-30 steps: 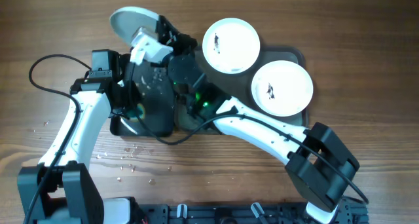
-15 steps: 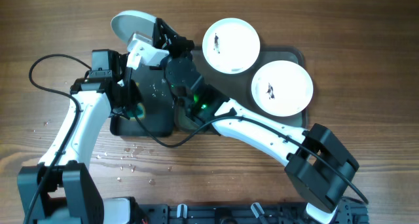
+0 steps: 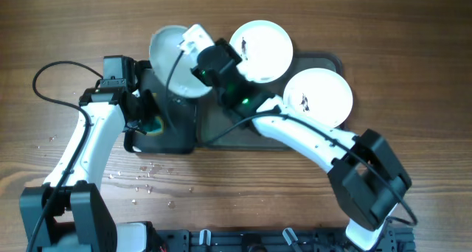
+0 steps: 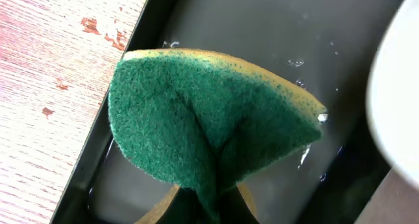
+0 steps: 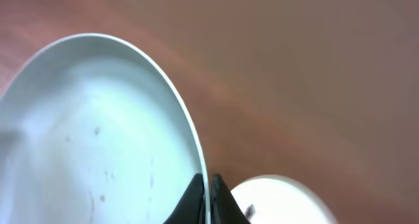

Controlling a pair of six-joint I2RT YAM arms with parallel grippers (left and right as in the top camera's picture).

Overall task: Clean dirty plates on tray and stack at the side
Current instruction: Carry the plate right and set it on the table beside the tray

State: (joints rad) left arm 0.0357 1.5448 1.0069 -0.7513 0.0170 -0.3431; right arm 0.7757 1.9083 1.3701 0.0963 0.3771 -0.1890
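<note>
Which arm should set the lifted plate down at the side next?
Right, most likely. The right claw is shut on the rim of the lifted plate. The left claw is shut on the green sponge over the small black tray, so it has no free grip.

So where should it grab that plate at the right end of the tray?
Probably by the rim. The plate lies flat, face up, on the tray, so only its thin raised edge offers a pinch, one finger inside, one outside. Its right side looks freest; the other plate sits to its upper left.
</note>
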